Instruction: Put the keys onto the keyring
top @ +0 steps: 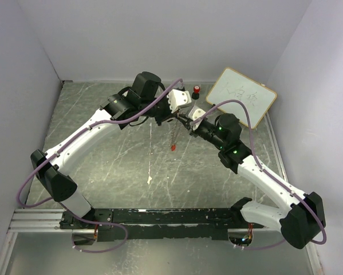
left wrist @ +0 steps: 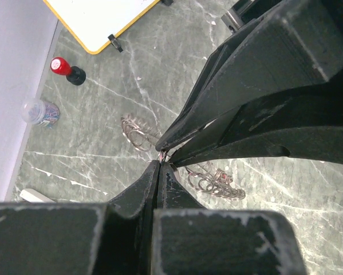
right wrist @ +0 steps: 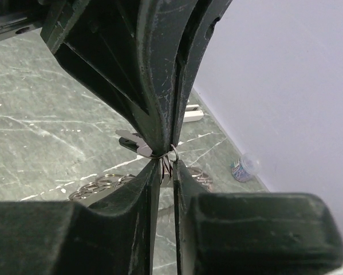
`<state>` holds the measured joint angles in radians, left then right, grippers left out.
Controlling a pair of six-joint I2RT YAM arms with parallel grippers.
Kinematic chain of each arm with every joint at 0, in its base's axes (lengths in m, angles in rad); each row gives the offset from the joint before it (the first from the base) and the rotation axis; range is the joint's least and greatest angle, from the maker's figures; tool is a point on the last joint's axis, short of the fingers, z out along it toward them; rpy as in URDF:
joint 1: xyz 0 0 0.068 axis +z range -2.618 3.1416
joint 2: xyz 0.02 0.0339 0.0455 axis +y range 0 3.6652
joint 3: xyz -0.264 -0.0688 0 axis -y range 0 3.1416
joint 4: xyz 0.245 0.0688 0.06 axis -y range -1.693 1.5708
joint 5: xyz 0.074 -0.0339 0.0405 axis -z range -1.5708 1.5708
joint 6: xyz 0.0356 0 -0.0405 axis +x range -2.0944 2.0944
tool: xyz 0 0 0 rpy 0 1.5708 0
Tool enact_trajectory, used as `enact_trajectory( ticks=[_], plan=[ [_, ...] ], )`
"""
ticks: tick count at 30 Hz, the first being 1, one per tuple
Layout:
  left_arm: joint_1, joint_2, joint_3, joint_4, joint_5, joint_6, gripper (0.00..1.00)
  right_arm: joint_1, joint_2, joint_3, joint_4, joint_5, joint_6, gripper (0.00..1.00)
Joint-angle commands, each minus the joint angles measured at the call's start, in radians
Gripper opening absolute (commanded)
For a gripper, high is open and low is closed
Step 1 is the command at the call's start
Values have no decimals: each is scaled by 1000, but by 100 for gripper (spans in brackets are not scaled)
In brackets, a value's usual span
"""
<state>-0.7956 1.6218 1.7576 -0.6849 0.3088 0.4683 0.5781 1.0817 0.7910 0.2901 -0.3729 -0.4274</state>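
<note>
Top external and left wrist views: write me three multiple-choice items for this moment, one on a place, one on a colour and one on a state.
1. The whiteboard sits: A. far right; B. near left; C. centre front.
2. The top of the small black cylinder is: A. blue; B. red; C. yellow.
3. The left gripper is: A. wide open; B. shut; C. out of view.

Answers:
1 A: the top view shows it at the far right.
2 B: the red cap is plain in the left wrist view.
3 B: it is pressed closed, with no gap showing.
</note>
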Motion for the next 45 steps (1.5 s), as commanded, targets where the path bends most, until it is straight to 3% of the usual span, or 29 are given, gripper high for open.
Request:
enact_trajectory(
  ticks=[1, 4, 9, 25, 35, 42, 44, 45],
  plan=[
    [-7, -14, 3, 18, 20, 8, 7, 5, 12, 22, 41, -8, -6, 11],
    [-8, -18, -1, 22, 23, 7, 7, 5, 19, 24, 39, -1, -1, 0],
    [-7, -32, -14, 44, -3, -8, 7, 6, 7, 22, 55, 50, 35, 0],
    [21, -142, -143, 285, -98, -169, 7, -68, -179, -219, 480, 187, 247, 0],
    [30, -188, -211, 389, -116, -221, 7, -204, -155, -376, 833, 211, 569, 0],
    [33, -175, -173, 349, -120, -204, 7, -208, -145, -315, 681, 182, 528, 1],
    [35, -172, -165, 342, -120, -201, 7, -208, -144, -269, 582, 145, 487, 20],
    [35, -169, -160, 339, -119, -200, 7, -208, -140, -244, 524, 115, 462, 24]
  ],
)
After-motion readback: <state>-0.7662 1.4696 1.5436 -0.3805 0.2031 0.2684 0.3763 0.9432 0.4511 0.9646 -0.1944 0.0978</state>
